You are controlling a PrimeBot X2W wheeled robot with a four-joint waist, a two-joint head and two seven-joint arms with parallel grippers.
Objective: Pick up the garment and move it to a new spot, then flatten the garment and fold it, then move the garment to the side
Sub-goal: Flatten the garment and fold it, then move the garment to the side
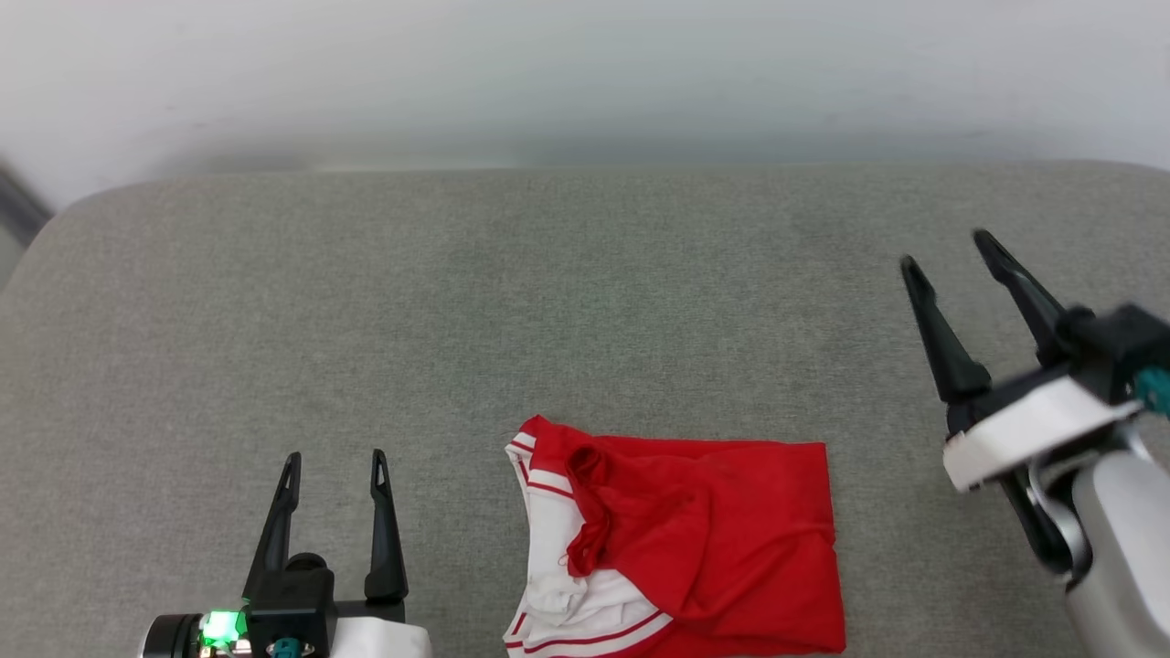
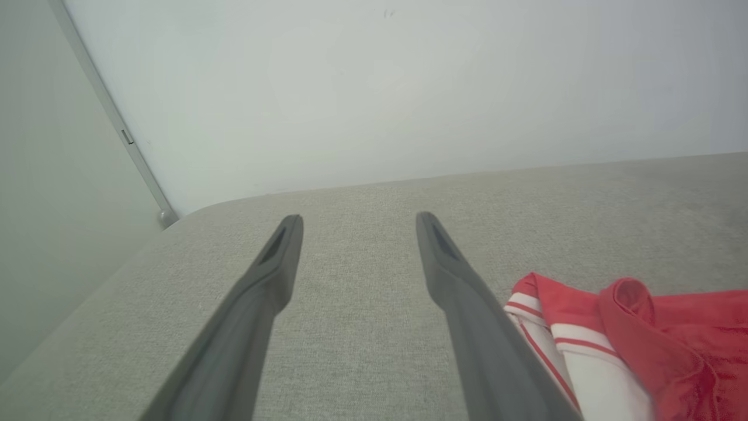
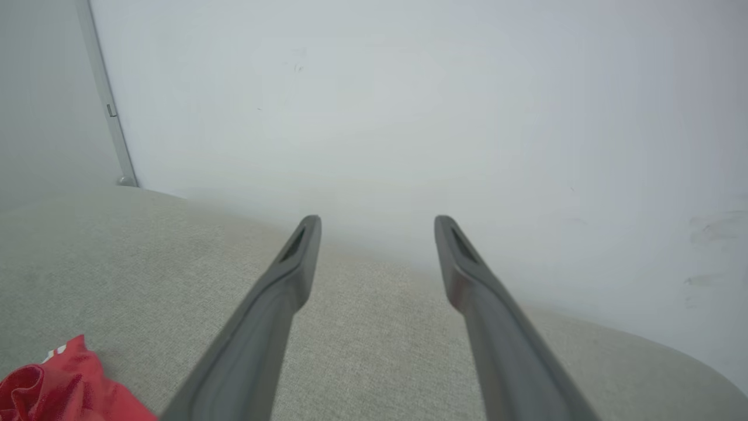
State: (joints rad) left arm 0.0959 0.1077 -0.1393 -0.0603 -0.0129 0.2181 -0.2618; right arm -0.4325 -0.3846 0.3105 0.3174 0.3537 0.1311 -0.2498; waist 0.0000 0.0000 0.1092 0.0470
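The garment [image 1: 704, 539] lies folded into a red rectangle at the near middle of the grey cushion, with white sleeve cloth and red-white striped trim showing along its left edge. My left gripper [image 1: 335, 460] hovers open at the lower left, a short way left of the garment, holding nothing. In the left wrist view the garment [image 2: 631, 345] sits just right of my right-hand finger [image 2: 467, 304]. My right gripper [image 1: 951, 253] hangs open and empty, raised to the right of the garment. A red corner of the garment [image 3: 64, 386] peeks in at the lower left of the right wrist view.
The grey fabric cushion [image 1: 457, 302] spreads wide behind and to both sides of the garment. A pale wall [image 1: 585, 73] runs along its far edge. A grey vertical strip [image 2: 117, 128] stands at the wall's left corner.
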